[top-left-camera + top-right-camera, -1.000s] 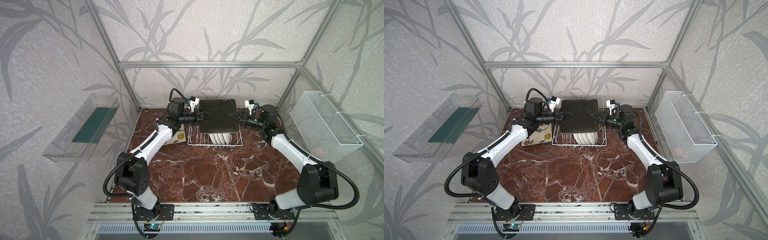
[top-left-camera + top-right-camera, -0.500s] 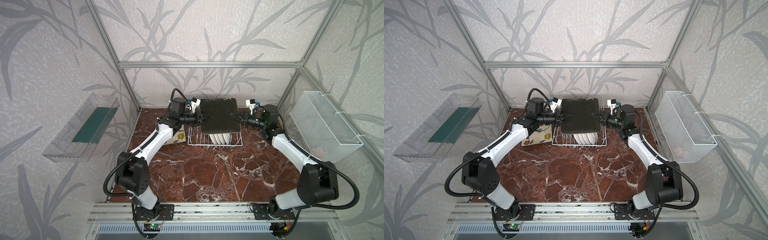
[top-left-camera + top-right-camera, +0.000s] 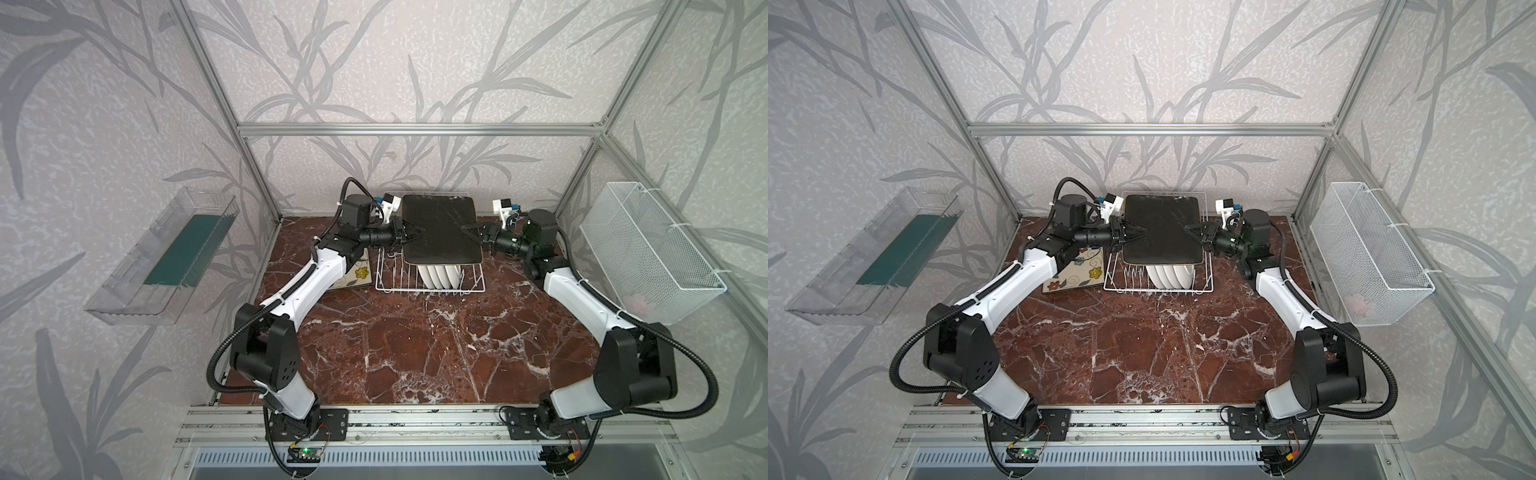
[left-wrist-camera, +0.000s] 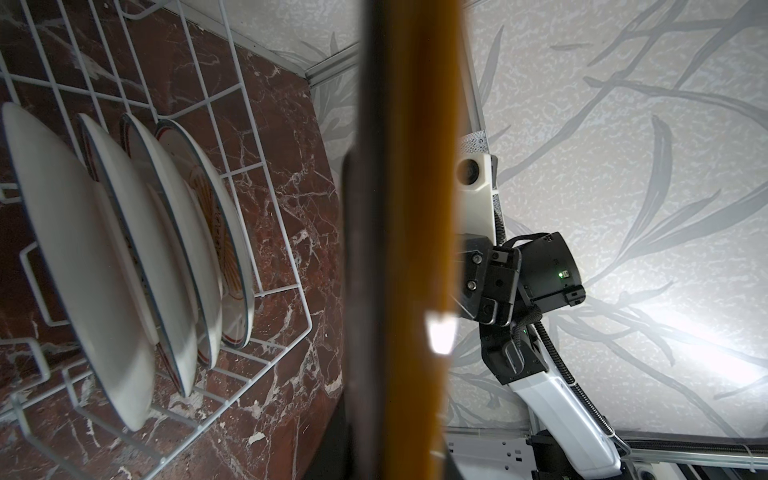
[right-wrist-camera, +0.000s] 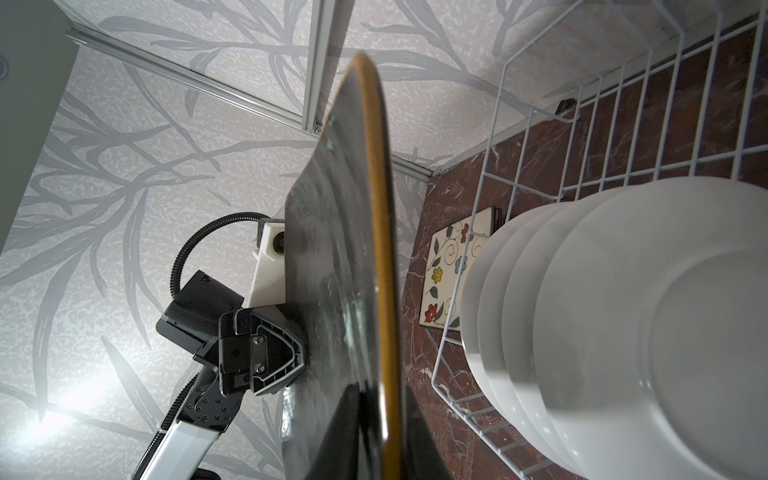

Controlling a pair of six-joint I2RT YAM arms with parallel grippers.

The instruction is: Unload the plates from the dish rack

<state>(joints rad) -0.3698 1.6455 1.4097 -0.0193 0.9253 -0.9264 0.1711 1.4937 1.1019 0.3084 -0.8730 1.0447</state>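
black plate (image 3: 440, 232): up in the air over the back of the rack (image 3: 430, 289), held between the two arms. Black face is toward the top cams, and the orange-ish rim shows edge-on in both wrist views. It's not touching the round ones below it.
left gripper (image 3: 419, 232): clamped on the plate's left edge, with one finger (image 4: 353, 270) flat against the black face.
right gripper (image 3: 466, 228): fingers straddle the right edge, opposite the left one. Honestly can't tell if it's actually squeezing or just sitting loose around the rim.
round plates (image 3: 440, 276): four white ones standing upright in a row, front of the rack and a bit right of middle. The left wrist cam shows thin dark rims and printed centres.
flowered plate (image 3: 1077, 272): lying flat on the table (image 3: 415, 353), cream face up, just left of the rack and partly tucked under the left arm.
rack spot: white wire, sits at the back of the table, roughly centred between the arms.
tray (image 3: 162, 257): clear plastic on the left wall, with something dark green inside.
basket (image 3: 648, 249): white mesh on the right wall, well apart from the plates.
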